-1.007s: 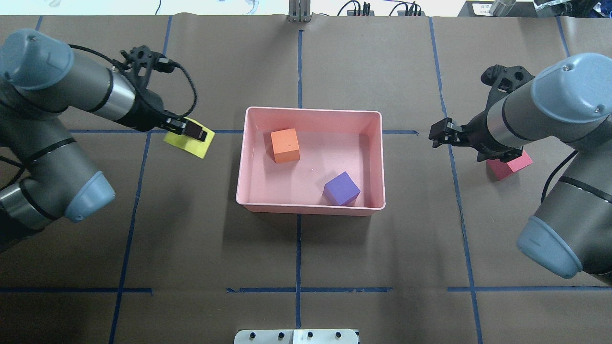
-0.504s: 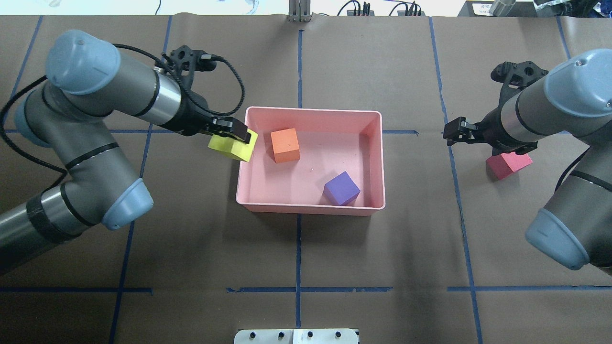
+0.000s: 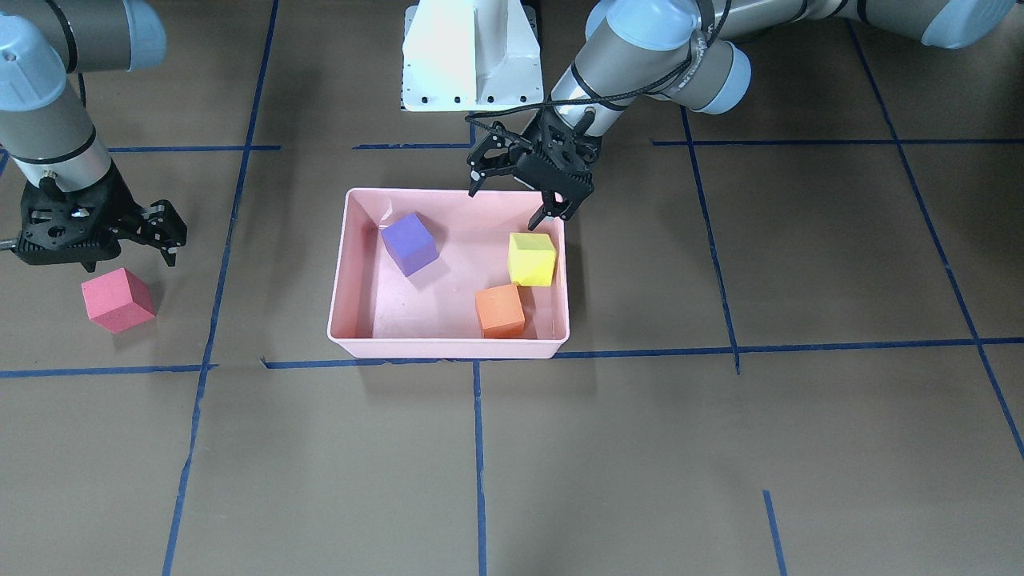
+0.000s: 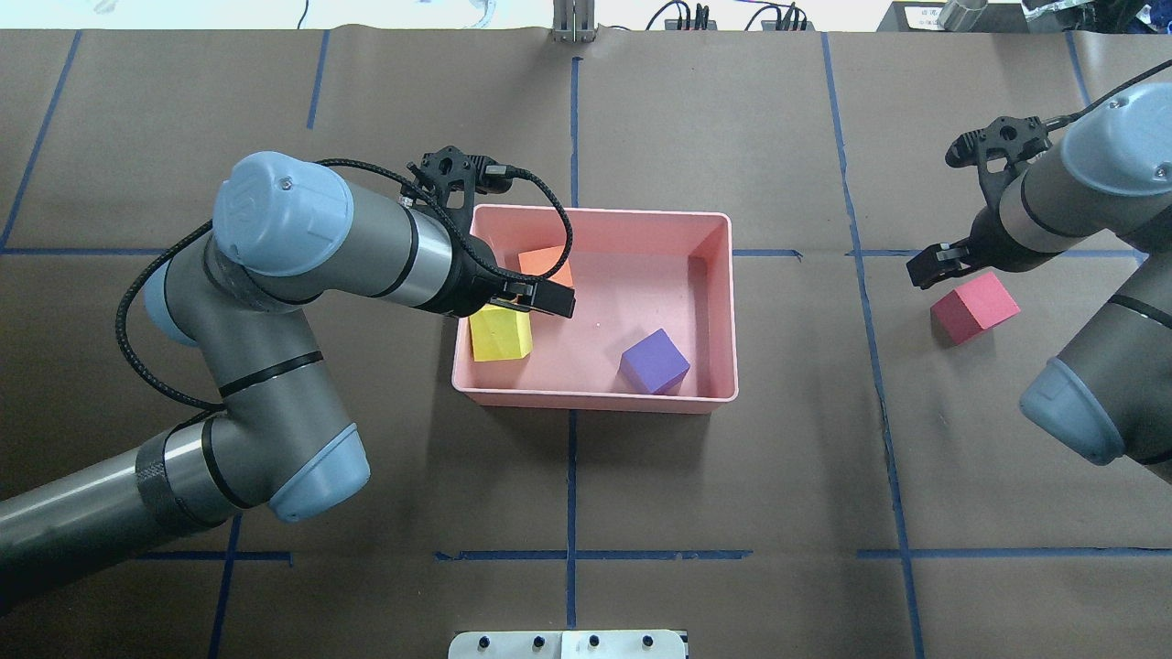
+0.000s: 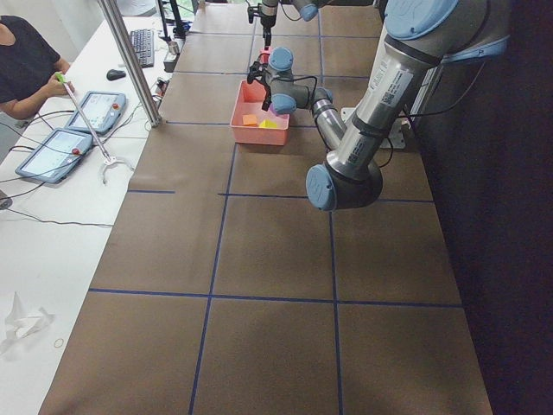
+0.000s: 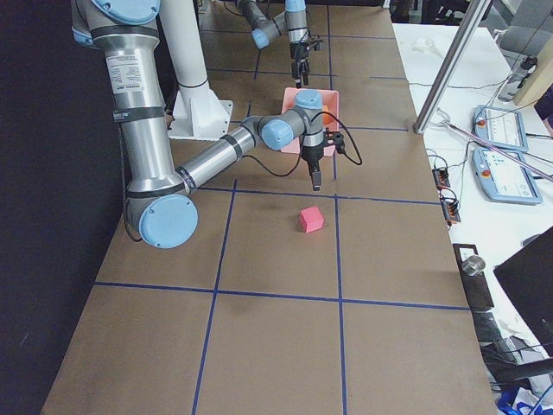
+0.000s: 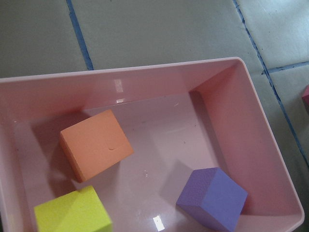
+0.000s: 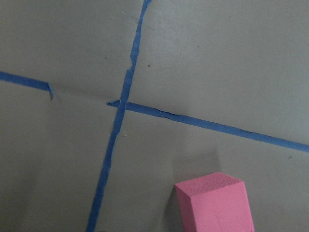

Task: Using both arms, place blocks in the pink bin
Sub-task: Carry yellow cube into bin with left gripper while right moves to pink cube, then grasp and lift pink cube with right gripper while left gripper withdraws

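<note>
Left gripper (image 3: 512, 200) (image 4: 548, 300): it is hanging over the near-left corner of the pink bin, its jaws standing wide apart and holding nothing.

Right gripper (image 3: 164, 232) (image 4: 932, 265): it is hovering low over the table, well away from the bin, its jaws looking parted with nothing between them.

Yellow-green block (image 3: 532, 258) (image 4: 500, 334) (image 7: 72, 212): it is lying on the bin floor close under the left jaws, touching neither finger.

Orange block (image 3: 500, 310) (image 4: 554, 261) (image 7: 95, 144): it is sitting in the bin just beside the yellow-green one, on the far side of the left jaws from the robot; in the overhead view the gripper is covering part of it.

Purple block (image 3: 410, 243) (image 4: 654, 361) (image 7: 211, 199): it is resting in the bin off to the right of the left jaws, apart from the other two.

Red-pink block (image 3: 118, 300) (image 4: 975, 308) (image 6: 311, 220) (image 8: 215, 205): it is lying on the table just beside the right jaws, outside their gap and untouched, not yet in the bin.

Pink bin (image 3: 448, 349) (image 4: 595, 399) (image 7: 270, 145): it is sitting between the two grippers, under the left jaws and well apart from the right ones, holding three blocks.

Table (image 4: 732, 476): brown paper with blue tape lines is covering it.
</note>
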